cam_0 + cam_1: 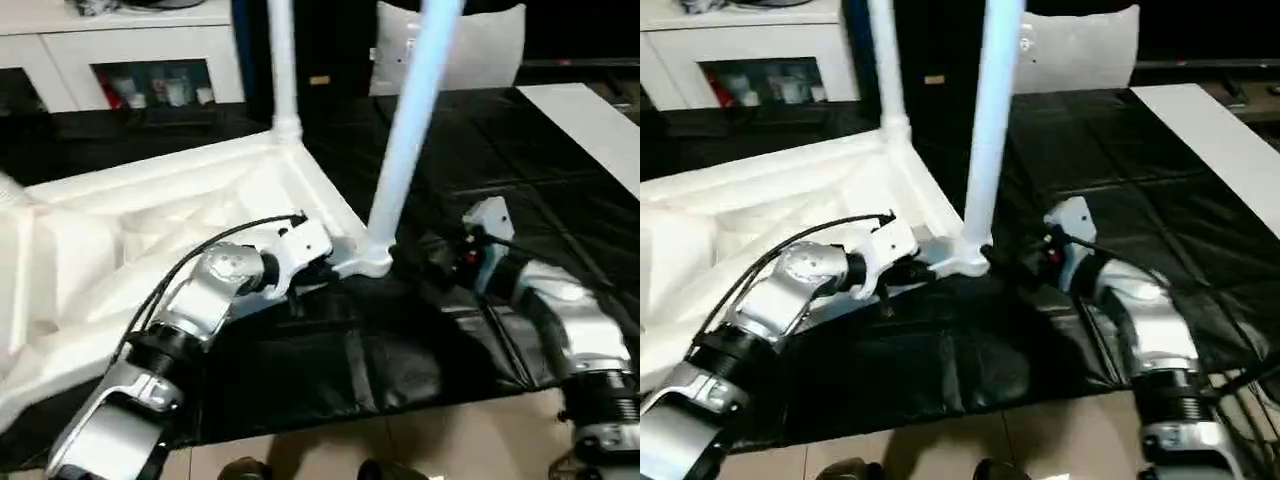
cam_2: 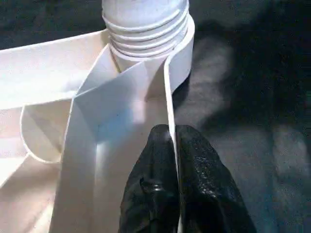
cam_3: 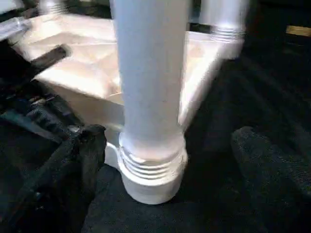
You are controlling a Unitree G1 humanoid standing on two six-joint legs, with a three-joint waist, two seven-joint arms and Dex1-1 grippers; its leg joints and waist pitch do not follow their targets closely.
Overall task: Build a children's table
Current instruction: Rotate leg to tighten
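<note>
The table top's (image 2: 121,126) rim is seen pinched by the left gripper (image 2: 174,145) in the left wrist view. In the right wrist view, the right gripper's (image 3: 170,160) fingers (image 3: 262,160) are spread wide around the leg (image 3: 150,82), untouched.

Count: 1 white table top (image 1: 150,230), lying ribbed side up on 1 black-covered tabletop (image 1: 520,170). 3 white tube legs standing in its corner sockets, the near leg (image 1: 405,140), the far leg (image 1: 283,70) and a third one at the far left corner. Also 2 silver robot arms w/ 1 end effector each, left (image 2: 172,160) and right (image 3: 165,160), plus 1 white cabinet (image 1: 120,50) w/ glass doors at the back.
</note>
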